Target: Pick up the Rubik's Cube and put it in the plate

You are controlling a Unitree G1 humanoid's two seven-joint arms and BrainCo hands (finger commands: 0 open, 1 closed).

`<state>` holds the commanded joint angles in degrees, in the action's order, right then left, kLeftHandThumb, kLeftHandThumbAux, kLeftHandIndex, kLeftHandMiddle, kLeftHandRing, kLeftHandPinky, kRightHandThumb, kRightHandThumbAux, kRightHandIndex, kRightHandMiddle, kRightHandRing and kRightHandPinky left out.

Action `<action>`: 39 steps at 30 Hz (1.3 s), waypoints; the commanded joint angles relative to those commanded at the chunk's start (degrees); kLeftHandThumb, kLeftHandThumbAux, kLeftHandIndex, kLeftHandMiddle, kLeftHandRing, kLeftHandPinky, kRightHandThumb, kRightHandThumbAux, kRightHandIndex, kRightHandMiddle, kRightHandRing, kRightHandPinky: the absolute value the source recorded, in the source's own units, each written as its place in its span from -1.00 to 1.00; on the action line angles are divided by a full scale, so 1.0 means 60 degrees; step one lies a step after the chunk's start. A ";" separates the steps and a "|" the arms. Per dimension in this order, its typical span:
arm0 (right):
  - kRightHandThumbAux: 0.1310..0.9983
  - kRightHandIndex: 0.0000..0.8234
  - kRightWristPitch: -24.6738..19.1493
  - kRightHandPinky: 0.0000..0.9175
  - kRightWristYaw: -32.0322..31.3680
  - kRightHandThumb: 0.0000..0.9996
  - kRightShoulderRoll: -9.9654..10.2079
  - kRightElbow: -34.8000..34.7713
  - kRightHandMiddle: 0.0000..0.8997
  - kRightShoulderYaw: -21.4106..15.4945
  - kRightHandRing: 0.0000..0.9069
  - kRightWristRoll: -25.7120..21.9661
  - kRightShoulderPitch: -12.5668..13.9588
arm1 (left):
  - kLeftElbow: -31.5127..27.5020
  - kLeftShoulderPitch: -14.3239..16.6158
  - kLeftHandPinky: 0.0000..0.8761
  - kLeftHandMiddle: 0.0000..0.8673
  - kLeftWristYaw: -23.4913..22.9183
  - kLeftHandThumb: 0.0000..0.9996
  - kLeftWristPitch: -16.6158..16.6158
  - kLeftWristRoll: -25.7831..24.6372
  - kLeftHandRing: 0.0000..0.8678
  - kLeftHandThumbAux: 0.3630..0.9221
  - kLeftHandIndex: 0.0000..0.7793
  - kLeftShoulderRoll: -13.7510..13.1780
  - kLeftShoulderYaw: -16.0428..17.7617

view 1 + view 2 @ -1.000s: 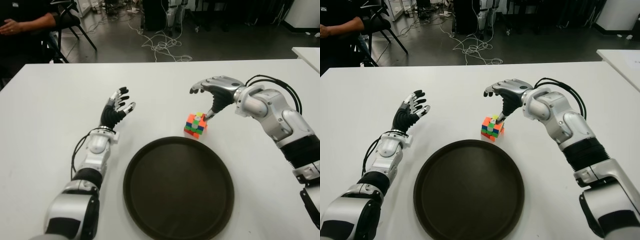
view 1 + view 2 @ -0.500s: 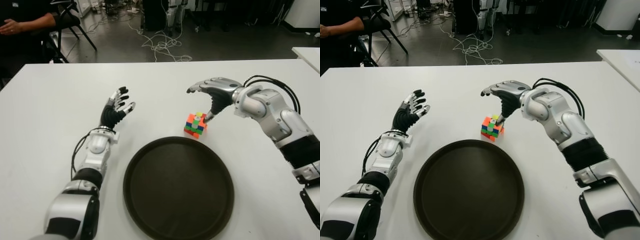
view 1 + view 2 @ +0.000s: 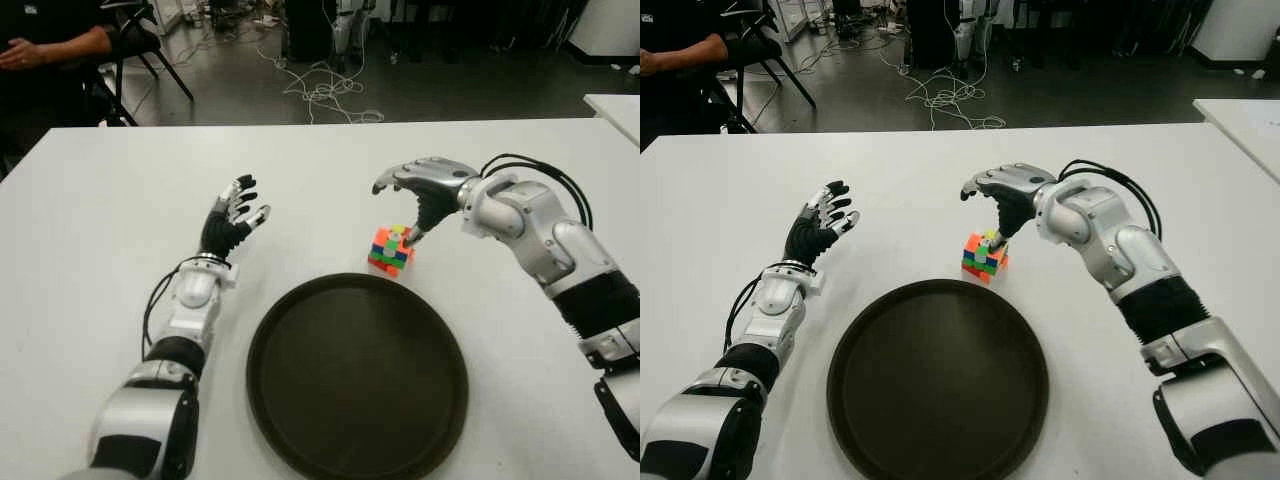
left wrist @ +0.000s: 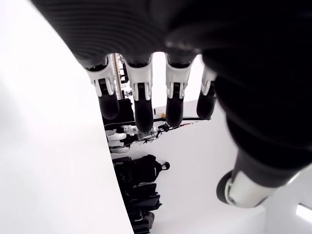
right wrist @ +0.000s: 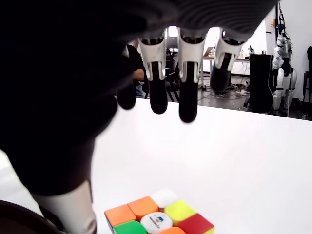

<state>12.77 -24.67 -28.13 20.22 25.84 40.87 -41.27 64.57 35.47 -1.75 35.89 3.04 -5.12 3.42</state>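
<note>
The Rubik's Cube (image 3: 390,249) stands on the white table (image 3: 100,220), just beyond the far rim of the round dark plate (image 3: 357,376). My right hand (image 3: 417,188) hovers over the cube, fingers spread and open, its thumb tip reaching down to the cube's top right edge. In the right wrist view the cube's top face (image 5: 158,219) lies below the extended fingers (image 5: 188,83), with nothing gripped. My left hand (image 3: 231,217) shows open to the left of the plate, fingers pointing away from me.
A person's arm (image 3: 60,44) and a chair show beyond the table's far left corner. Cables (image 3: 325,90) lie on the floor behind the table. Another white table's corner (image 3: 615,105) sits at the far right.
My right hand has shifted slightly left, farther over the cube, with the thumb still at the cube's top. The cube and left hand have not moved.
</note>
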 joint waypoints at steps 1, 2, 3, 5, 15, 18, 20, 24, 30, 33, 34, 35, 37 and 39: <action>0.68 -0.11 0.0007 -0.10 0.0016 -1.00 0.0010 0.0014 -0.05 0.0002 -0.08 -0.0008 0.0002 | -0.0003 0.0000 -0.75 -0.67 -0.0008 -1.00 -0.0006 0.0000 -0.72 0.25 -0.68 -0.0002 -0.0003; 0.70 -0.08 0.0014 -0.06 0.0060 -1.00 0.0050 0.0062 -0.01 0.0013 -0.05 -0.0012 0.0014 | -0.0018 0.0001 -0.75 -0.67 -0.0028 -1.00 -0.0030 -0.0011 -0.72 0.26 -0.68 -0.0003 -0.0002; 0.71 -0.04 0.0020 -0.03 0.0093 -1.00 0.0079 0.0098 0.04 0.0021 0.00 -0.0014 0.0022 | -0.0029 0.0001 -0.74 -0.66 -0.0042 -1.00 -0.0048 -0.0019 -0.71 0.29 -0.67 -0.0003 -0.0002; 0.72 -0.02 0.0041 0.00 0.0127 -1.00 0.0113 0.0141 0.07 0.0037 0.03 -0.0024 0.0040 | -0.0060 -0.0011 -0.72 -0.65 -0.0062 -1.00 -0.0073 -0.0033 -0.69 0.31 -0.66 0.0000 -0.0001; 0.79 0.07 0.0041 0.14 0.0198 -1.00 0.0339 0.0669 0.19 0.0167 0.20 -0.0079 -0.0038 | -0.0065 -0.0024 -0.72 -0.65 -0.0056 -1.00 -0.0070 -0.0042 -0.70 0.32 -0.67 -0.0009 0.0008; 0.79 0.08 0.0029 0.16 0.0234 -1.00 0.0395 0.0817 0.20 0.0192 0.23 -0.0078 -0.0073 | -0.0088 -0.0035 -0.73 -0.66 -0.0048 -1.00 -0.0069 -0.0036 -0.70 0.37 -0.67 -0.0012 0.0003; 0.79 0.08 0.0013 0.16 0.0247 -1.00 0.0430 0.0919 0.20 0.0216 0.23 -0.0060 -0.0103 | -0.0102 -0.0040 -0.74 -0.66 -0.0052 -1.00 -0.0085 -0.0035 -0.70 0.36 -0.66 -0.0015 -0.0001; 0.78 0.09 -0.0032 0.16 0.0253 -1.00 0.0492 0.1150 0.21 0.0304 0.24 0.0029 -0.0210 | -0.0119 -0.0040 -0.75 -0.68 -0.0109 -1.00 -0.0120 -0.0056 -0.72 0.22 -0.68 -0.0024 0.0003; 0.78 0.11 0.0037 0.18 0.0360 -1.00 0.0581 0.1528 0.23 0.0394 0.26 0.0059 -0.0302 | -0.0133 -0.0049 -0.72 -0.66 -0.0113 -1.00 -0.0084 -0.0057 -0.70 0.21 -0.68 -0.0022 0.0004; 0.78 0.12 0.0068 0.20 0.0345 -1.00 0.0600 0.1642 0.25 0.0423 0.27 0.0026 -0.0335 | -0.0133 -0.0056 -0.72 -0.65 -0.0076 -1.00 -0.0063 -0.0047 -0.69 0.23 -0.67 -0.0021 0.0006; 0.78 0.13 0.0077 0.21 0.0340 -1.00 0.0607 0.1678 0.26 0.0434 0.28 0.0019 -0.0348 | -0.0133 -0.0057 -0.72 -0.65 -0.0069 -1.00 -0.0061 -0.0046 -0.69 0.23 -0.67 -0.0022 0.0007; 0.78 0.13 0.0085 0.22 0.0341 -1.00 0.0611 0.1705 0.27 0.0443 0.29 0.0014 -0.0359 | -0.0134 -0.0058 -0.73 -0.65 -0.0067 -1.00 -0.0061 -0.0046 -0.69 0.23 -0.67 -0.0023 0.0008; 0.78 0.14 0.0092 0.24 0.0327 -1.00 0.0644 0.1820 0.29 0.0485 0.31 0.0008 -0.0399 | -0.0134 -0.0060 -0.75 -0.65 -0.0070 -1.00 -0.0071 -0.0042 -0.70 0.22 -0.67 -0.0030 0.0005; 0.77 0.15 0.0116 0.26 0.0361 -1.00 0.0718 0.2095 0.31 0.0561 0.33 0.0027 -0.0485 | -0.0137 -0.0061 -0.77 -0.66 -0.0102 -1.00 -0.0090 -0.0049 -0.71 0.18 -0.67 -0.0040 0.0005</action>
<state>13.47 -22.51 -23.82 32.79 29.21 41.03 -44.18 63.74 35.10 -2.36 35.35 2.75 -5.37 3.45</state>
